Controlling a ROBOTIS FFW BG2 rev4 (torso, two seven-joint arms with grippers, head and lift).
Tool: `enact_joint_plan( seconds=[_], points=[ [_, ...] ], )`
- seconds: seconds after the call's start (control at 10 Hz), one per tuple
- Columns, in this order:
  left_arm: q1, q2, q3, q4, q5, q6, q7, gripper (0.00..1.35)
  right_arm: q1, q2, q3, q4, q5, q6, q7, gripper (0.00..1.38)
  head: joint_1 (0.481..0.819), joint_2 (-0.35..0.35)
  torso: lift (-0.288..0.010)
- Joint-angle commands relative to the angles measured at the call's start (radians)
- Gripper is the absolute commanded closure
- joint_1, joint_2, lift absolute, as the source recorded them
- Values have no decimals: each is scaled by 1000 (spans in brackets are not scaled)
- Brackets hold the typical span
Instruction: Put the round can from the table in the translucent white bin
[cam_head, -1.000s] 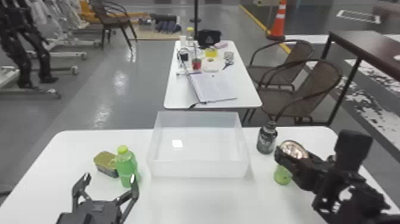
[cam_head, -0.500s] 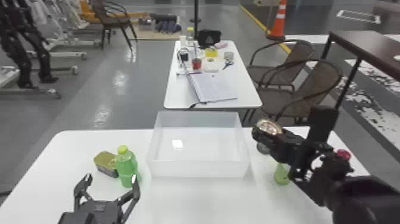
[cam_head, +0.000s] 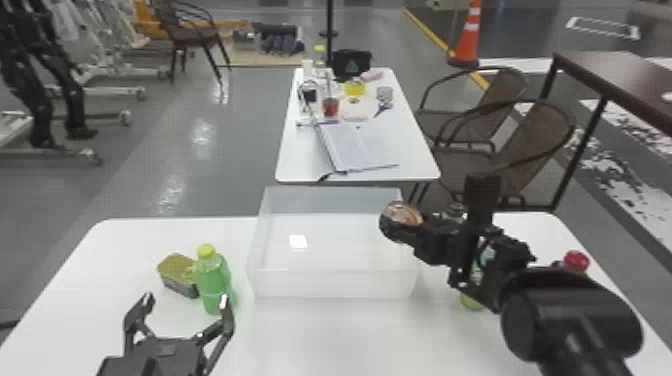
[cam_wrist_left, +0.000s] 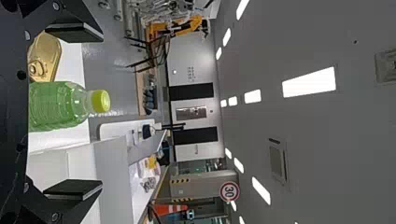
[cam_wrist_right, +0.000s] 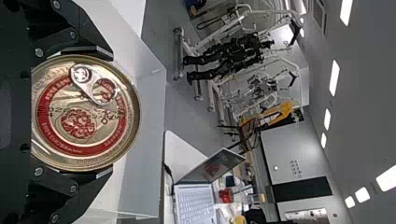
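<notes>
Right gripper (cam_head: 400, 225) pinches one round can (cam_wrist_right: 56, 116) near the right rim of one translucent white bin (cam_head: 335, 285); left gripper (cam_head: 186, 300), spread, is beside one green bottle (cam_head: 214, 280). The can has moved left.

White table (cam_head: 340, 345): bin (cam_head: 332, 286), green bottle (cam_head: 212, 280), gold-lidded tin (cam_head: 176, 272).

round can (cam_head: 404, 214) in right pincer (cam_head: 411, 226), shifted left, now at right side of bin (cam_head: 330, 284)

Green plastic bottle (cam_head: 214, 282) with yellow cap, just beside low rectangular gold-lidded tin (cam_head: 175, 270), open silver laptop (cam_head: 357, 147) on farther white table (cam_head: 300, 155), brown woven armchairs (cam_head: 540, 132) along its right side, orange-and-white traffic cone (cam_head: 468, 42) beyond
</notes>
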Motion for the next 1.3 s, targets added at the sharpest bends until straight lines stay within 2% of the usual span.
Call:
enact_joint_plan(
  seconds=[0.0, 0.1, 0.2, 0.3, 0.4, 0.6, 0.8, 1.1, 1.2],
  points=[
    [1, -3, 0, 2, 6, 1, 0, 188, -47, 14, 0, 126, 17, -38, 64, 745, 549, 0, -100],
    [0, -3, 0, 5, 11, 1, 0, 186, -122, 8, 0, 267, 11, -85, 181, 745, 549, 0, -100],
    [0, -3, -1, 8, 12, 1, 0, 188, -191, -5, 0, 340, 12, -113, 217, 745, 549, 0, -100],
    [0, -3, -1, 10, 14, 1, 0, 186, -208, -3, 0, 394, 17, -138, 224, 745, 549, 0, -100],
    [0, -3, -1, 10, 14, -1, 0, 188, -209, 0, 0, 416, 15, -139, 224, 688, 549, 0, -100],
    [0, -3, -1, 11, 14, -1, 0, 186, -209, 5, 3, 428, 15, -132, 219, 384, 549, 0, -100],
    [0, -3, -1, 11, 12, -3, 0, 188, -211, 5, 3, 431, 3, -132, 216, 190, 549, 0, -100],
    [-2, -3, -1, 11, 9, -1, 0, 188, -217, 5, 17, 431, 3, -151, 214, 140, 549, 0, -100],
    [-2, -3, -1, 11, 9, -1, 0, 188, -206, 5, 21, 393, 6, -164, 207, 140, 549, 0, -100]
  ],
)
